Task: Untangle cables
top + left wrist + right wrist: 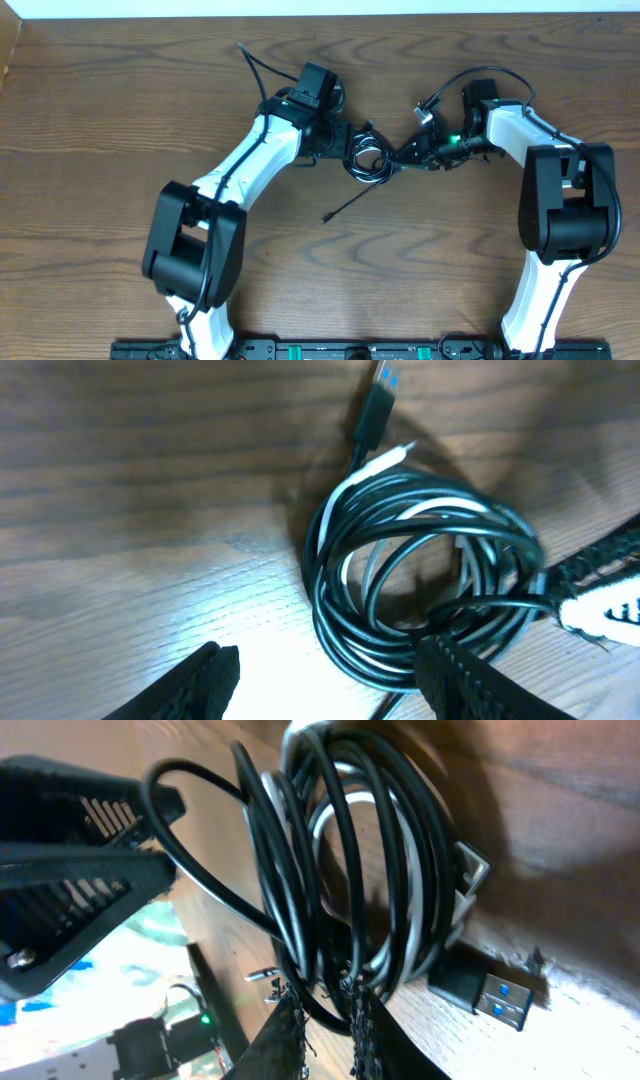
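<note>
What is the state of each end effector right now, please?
Left end effector: open, holding nothing.
Right end effector: closed on black strands of the cables.

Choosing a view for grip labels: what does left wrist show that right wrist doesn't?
Left wrist only: the left gripper seen past its own fingers, spread wide, one of them on bare table beside the cable coil. Right wrist only: the right gripper with its fingertips pinched on black strands of the coil. Both: the black-and-white coil, the blue-tongued USB plug, and the opposite arm's gripper at the frame edge.
</note>
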Robot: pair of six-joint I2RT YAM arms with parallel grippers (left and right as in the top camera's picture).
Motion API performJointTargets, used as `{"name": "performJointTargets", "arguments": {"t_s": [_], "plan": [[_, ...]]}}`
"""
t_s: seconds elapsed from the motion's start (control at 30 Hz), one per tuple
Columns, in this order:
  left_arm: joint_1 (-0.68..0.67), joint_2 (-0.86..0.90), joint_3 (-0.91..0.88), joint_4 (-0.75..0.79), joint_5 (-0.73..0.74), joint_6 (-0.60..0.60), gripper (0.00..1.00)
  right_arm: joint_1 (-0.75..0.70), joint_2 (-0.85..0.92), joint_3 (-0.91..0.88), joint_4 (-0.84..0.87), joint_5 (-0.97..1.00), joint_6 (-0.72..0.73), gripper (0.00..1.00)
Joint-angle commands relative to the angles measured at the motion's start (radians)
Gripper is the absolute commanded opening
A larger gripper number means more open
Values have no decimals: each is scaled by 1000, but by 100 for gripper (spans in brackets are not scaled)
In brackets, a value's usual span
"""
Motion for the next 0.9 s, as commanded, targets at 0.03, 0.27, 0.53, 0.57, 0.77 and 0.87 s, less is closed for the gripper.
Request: {"name": "performJointTargets", "arguments": {"t_s": [0.03, 0.27, 0.53, 0.57, 0.77, 0.87], "plan": [[-2, 71, 5, -31, 43, -21, 64, 43, -27, 5, -74, 81, -54, 13], [18, 84, 5, -111, -71, -2, 63, 153, -27, 4, -46, 127, 98, 11], [17, 93, -10, -91, -71, -2, 63, 255, -27, 6, 62, 240, 131, 12], [17, 97, -11, -87, -71, -2, 63, 255, -28, 8, 62, 236, 127, 11], [18, 136, -11, -10, -71, 17, 63, 212, -74, 34, -3, 246, 44, 13], [15, 163, -11, 9, -59, 16, 63, 174, -133, 38, -8, 246, 6, 16]]}}
